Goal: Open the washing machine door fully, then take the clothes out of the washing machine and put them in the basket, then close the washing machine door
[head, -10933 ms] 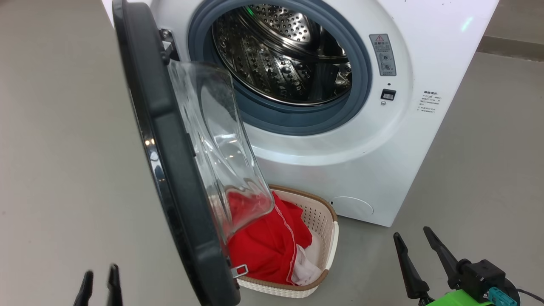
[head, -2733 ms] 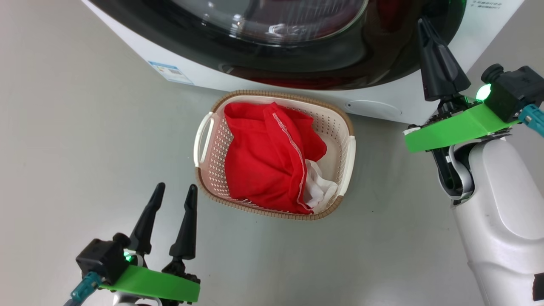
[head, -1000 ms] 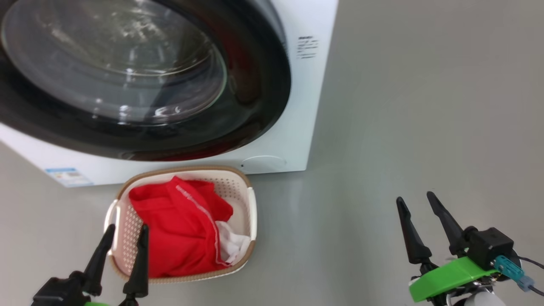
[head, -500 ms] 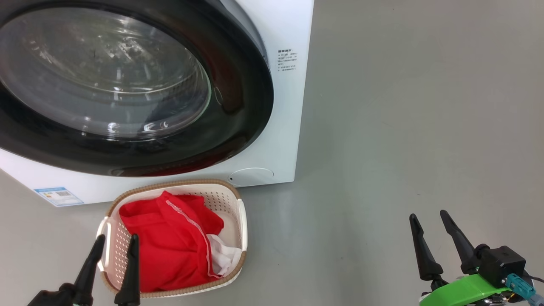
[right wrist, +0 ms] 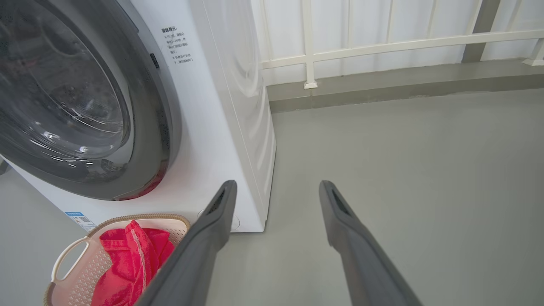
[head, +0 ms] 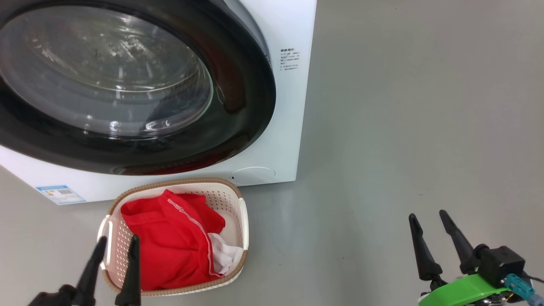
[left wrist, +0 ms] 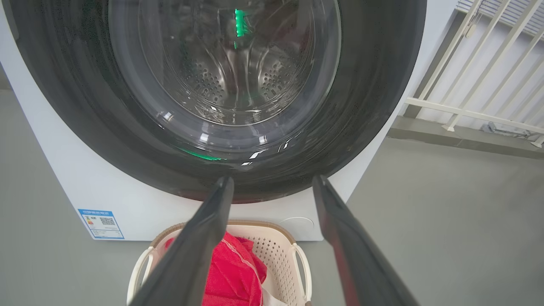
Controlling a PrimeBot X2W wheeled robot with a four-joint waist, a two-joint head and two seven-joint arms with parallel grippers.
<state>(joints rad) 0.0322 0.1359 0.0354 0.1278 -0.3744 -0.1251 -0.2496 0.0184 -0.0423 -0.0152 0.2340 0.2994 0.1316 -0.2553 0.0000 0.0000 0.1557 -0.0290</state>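
Washing machine: we note the white washing machine [head: 297, 85] standing on the grey floor [head: 403, 127], with a blue label [head: 59, 194] at its lower front corner.
Door: the washing machine door [head: 244, 106] sits flat against the front, with a glossy black rim and a clear glass centre. From the left wrist view we make out the perforated drum [left wrist: 229, 85] through the glass.
Clothes: the red clothes [head: 170, 242], with a white patch at one side, lie heaped in the basket. Neither hand has any of them.
Basket: the cream basket [head: 238, 199] with its brown rim stands on the floor just in front of the machine, below the door's lower edge.
Left hand: the left hand [head: 119, 238] is low at the lower left, fingers spread and empty. Its tips overlap the basket's near left corner in the head view, and we cannot tell whether they touch. In its own wrist view the clothes lie low between the fingers, with the door straight ahead.
Right hand: the right hand [head: 426, 213] is at the lower right, fingers apart and holding nothing, over bare floor. It is well apart from the basket and to the right of the machine's corner.
Background: a white railing [right wrist: 382, 42] runs behind the machine.
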